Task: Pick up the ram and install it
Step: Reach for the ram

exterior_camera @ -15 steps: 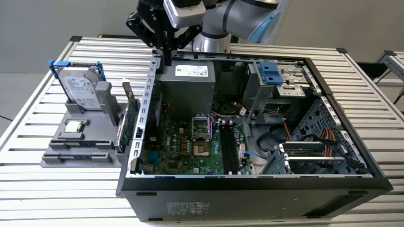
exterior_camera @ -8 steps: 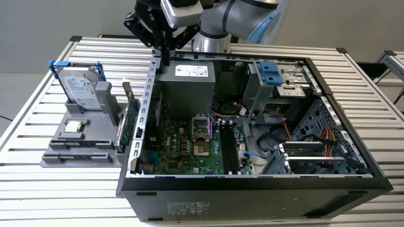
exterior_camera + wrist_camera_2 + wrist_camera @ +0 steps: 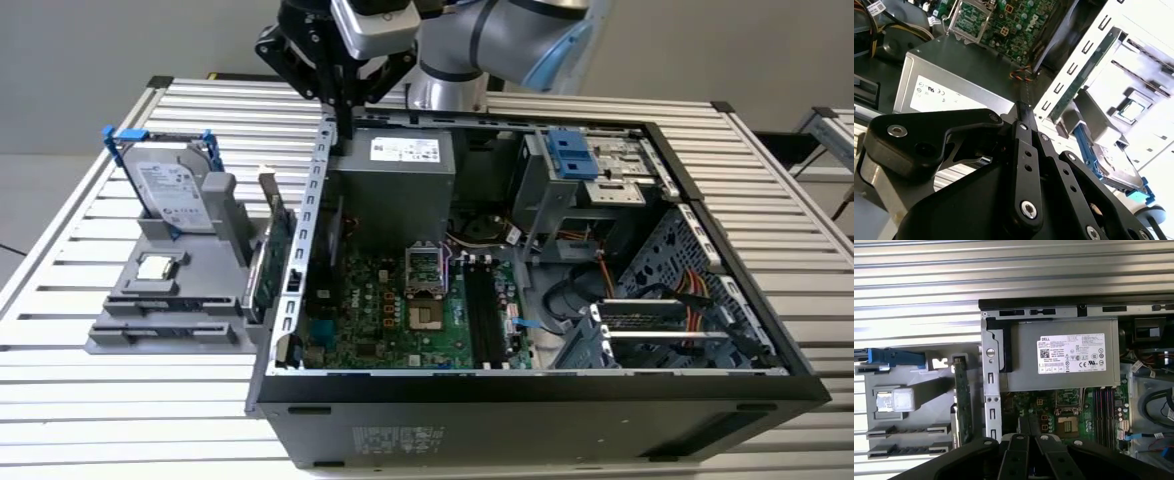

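Arm (image 3: 454, 40) comes down from the upper middle of the exterior view, with the claw (image 3: 344, 122) pointing straight down over the side wall of the open computer case (image 3: 534, 385), beside the power supply (image 3: 394, 190). The claw is narrow, fingers drawn together and gripping nothing. The ram (image 3: 271, 255) stands on edge in a grey holder (image 3: 160, 330) on the tabletop (image 3: 80, 400), toward the exterior view's left, just outside that wall.

In the second wrist view the claw (image 3: 1023, 112) hangs above the power supply, apart from the ram (image 3: 1081, 75).

In the first wrist view the ram (image 3: 961, 400) sits in the holder at the lower left, clear of the claw (image 3: 1026, 432).
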Controlling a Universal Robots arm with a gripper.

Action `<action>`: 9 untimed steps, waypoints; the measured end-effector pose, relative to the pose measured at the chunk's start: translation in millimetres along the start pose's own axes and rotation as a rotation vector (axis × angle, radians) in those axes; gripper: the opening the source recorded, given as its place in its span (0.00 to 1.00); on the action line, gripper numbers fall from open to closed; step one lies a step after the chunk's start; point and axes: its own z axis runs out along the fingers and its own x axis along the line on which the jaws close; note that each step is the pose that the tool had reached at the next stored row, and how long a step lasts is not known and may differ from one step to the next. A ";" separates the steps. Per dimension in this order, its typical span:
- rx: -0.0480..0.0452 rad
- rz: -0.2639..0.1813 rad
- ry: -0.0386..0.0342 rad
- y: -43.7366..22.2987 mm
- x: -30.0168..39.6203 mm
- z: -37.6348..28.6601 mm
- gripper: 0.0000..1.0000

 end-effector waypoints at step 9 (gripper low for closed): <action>0.0000 0.000 0.0002 -0.6 8.8 -0.2 0.00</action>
